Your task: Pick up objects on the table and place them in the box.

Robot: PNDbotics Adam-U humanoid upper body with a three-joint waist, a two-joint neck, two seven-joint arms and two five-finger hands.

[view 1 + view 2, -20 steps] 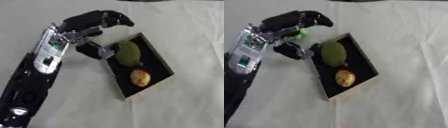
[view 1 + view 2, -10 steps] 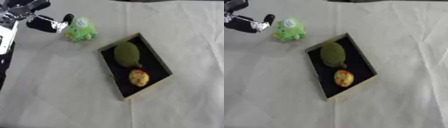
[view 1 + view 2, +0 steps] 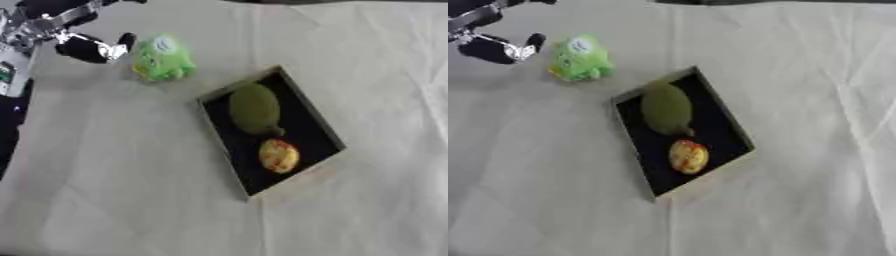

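Observation:
A green plush toy (image 3: 162,57) with a pale face lies on the cloth, up and left of the box. The shallow black box (image 3: 269,130) with a tan rim sits askew near the middle. It holds a green oval fruit (image 3: 255,108) and a yellow-red fruit (image 3: 278,155). My left hand (image 3: 87,46) is at the upper left, just left of the toy. Its thumb tip is close to the toy and it holds nothing. Its fingers run off the top edge. My right hand shows in no view.
A wrinkled off-white cloth (image 3: 798,75) covers the table. My left forearm (image 3: 13,70) runs down the left edge. A dark strip lies along the far top edge.
One second ago my left hand was over the toy beside the box. It has since pulled back to the upper left, leaving the toy lying on the cloth.

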